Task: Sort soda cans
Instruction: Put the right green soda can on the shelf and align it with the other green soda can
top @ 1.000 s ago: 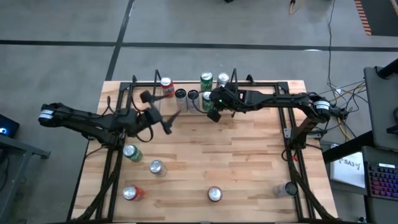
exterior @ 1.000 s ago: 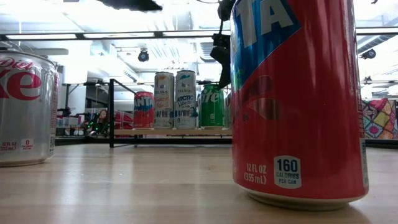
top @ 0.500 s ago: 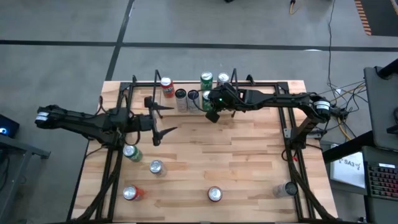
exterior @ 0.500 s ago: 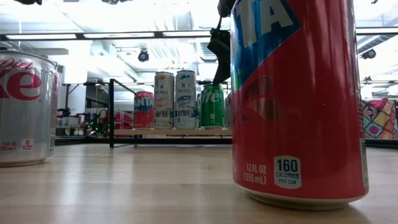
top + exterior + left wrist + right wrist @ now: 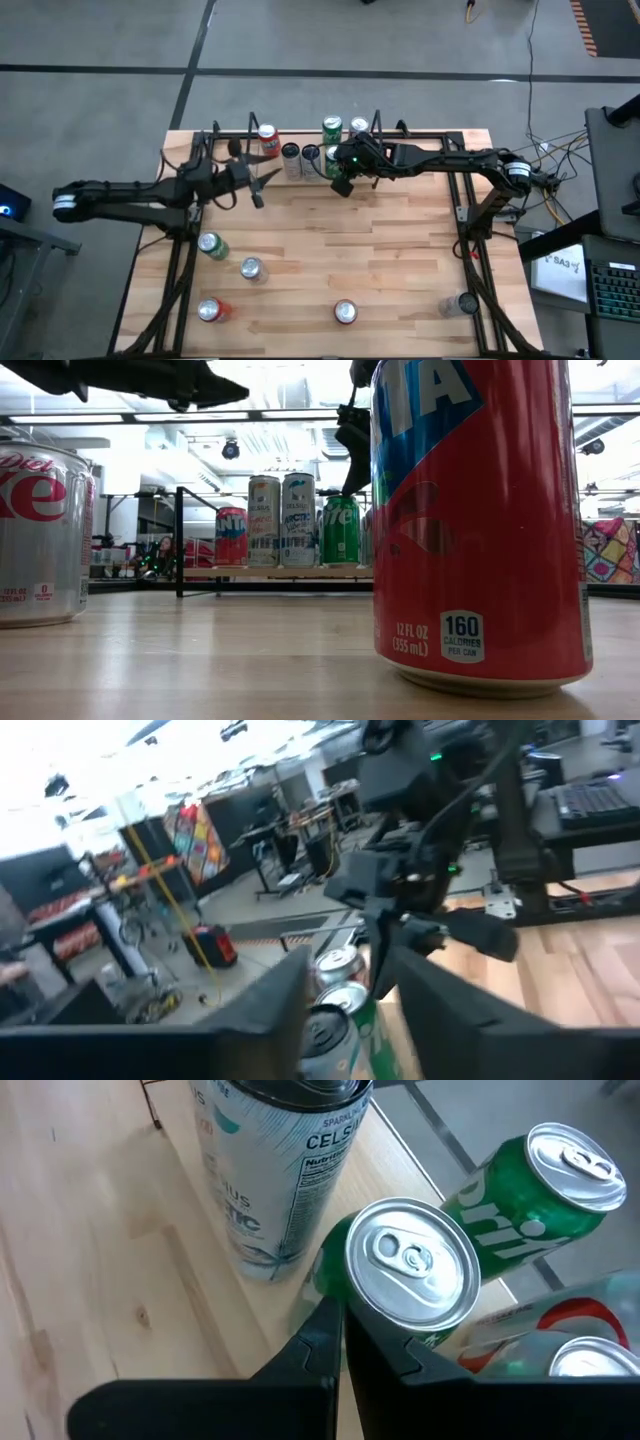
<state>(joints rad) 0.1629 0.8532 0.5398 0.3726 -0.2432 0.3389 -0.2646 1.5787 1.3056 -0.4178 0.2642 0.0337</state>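
Since a second ago the left gripper [image 5: 252,180] has barely moved, staying near the red cylindrical metal can [image 5: 267,139] in the back row; its fingers have narrowed, though whether they are closed I cannot tell. The right gripper [image 5: 343,178] stays put with fingers pressed together beside the green cylindrical metal can [image 5: 405,1285], holding nothing. Other cans stand toward six o'clock.

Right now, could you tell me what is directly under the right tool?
A green can stands under the shut right tool, silver top showing. Its base is hidden behind the fingers.
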